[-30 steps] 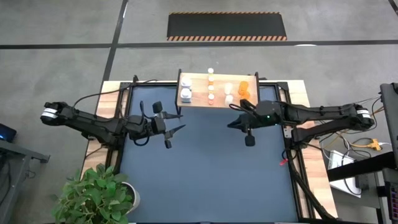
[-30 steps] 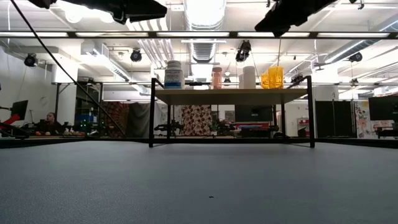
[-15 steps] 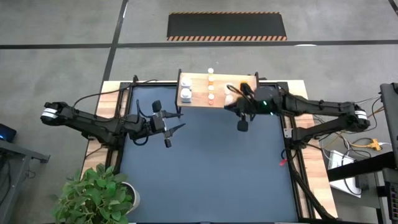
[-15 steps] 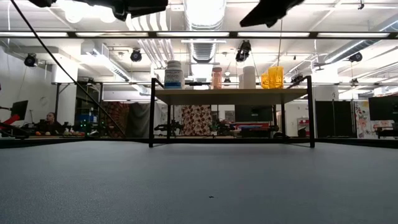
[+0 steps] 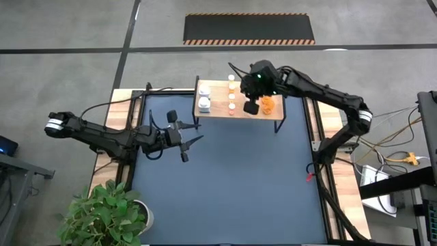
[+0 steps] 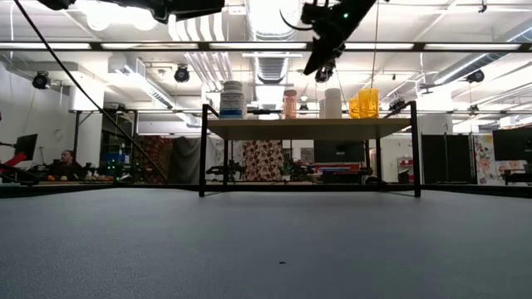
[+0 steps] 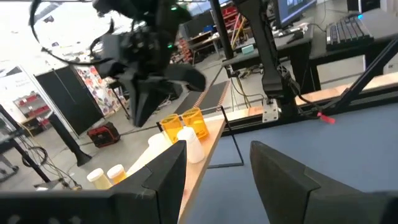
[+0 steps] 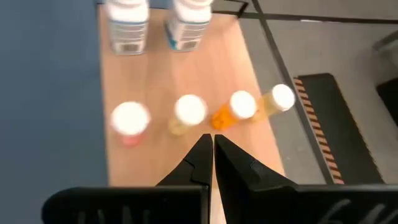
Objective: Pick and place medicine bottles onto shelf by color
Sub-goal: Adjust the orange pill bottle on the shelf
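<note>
The shelf point(image 5: 217, 111) is a light-wood board on thin black legs at the table's far edge, and it also shows in the low view point(image 6: 307, 129). On it stand four white bottles point(image 5: 204, 104), several small white-capped bottles point(image 8: 189, 109) and orange bottles point(image 5: 268, 102). My right gripper point(image 8: 212, 142) is shut and empty. It hangs above the shelf's middle point(image 5: 252, 96), pointing down, clear of the bottles point(image 6: 318, 62). My left gripper point(image 5: 193, 134) is open and empty over the dark blue mat, left of centre, with its fingers toward the shelf point(image 7: 217, 168).
The dark blue mat point(image 5: 225, 184) spreads from the shelf to the near edge. A potted plant point(image 5: 106, 215) stands at the table's near left corner. Cables run along the table's right side point(image 5: 321, 171).
My right gripper has gone from over the mat toward the table's far edge and a little left. It now hangs over the shelf, with its arm raised and swung round. My left gripper has kept still. The bottles have not moved.
</note>
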You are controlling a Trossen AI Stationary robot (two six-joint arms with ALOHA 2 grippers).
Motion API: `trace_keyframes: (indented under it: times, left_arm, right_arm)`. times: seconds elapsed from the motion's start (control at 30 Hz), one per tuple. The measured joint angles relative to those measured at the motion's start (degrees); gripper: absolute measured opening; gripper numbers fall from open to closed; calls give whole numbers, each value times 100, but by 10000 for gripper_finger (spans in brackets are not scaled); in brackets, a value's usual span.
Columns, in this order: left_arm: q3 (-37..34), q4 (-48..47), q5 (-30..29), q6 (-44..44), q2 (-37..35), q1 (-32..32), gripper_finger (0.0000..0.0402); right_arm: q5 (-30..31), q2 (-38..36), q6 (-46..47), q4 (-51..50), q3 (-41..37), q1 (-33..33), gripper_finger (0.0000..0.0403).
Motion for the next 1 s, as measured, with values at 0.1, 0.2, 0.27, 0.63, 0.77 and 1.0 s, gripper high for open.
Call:
trace_keyframes:
  times: [0.1, 0.2, 0.27, 0.63, 0.77, 1.0]
  left_arm:
    - [-2, 4, 0, 227, 0, 0, 161]
    - [-2, 13, 0, 437, 0, 0, 161]
    - [-4, 13, 0, 549, 0, 0, 161]
    - [-37, 13, -2, 667, 0, 0, 161]
    - [-37, 13, -2, 669, 0, 0, 161]
    - [-37, 13, -2, 669, 0, 0, 161]
  right_arm:
    - [-3, 231, -156, 22, 193, -160, 9]
    - [-3, 438, -290, 16, 334, -280, 9]
    - [-3, 573, -340, 17, 422, -360, 9]
    - [-3, 1147, -404, 39, 592, -782, 9]
    - [-8, 1256, -404, 53, 592, -828, 9]
    - [-263, 1403, -398, 59, 592, -819, 9]
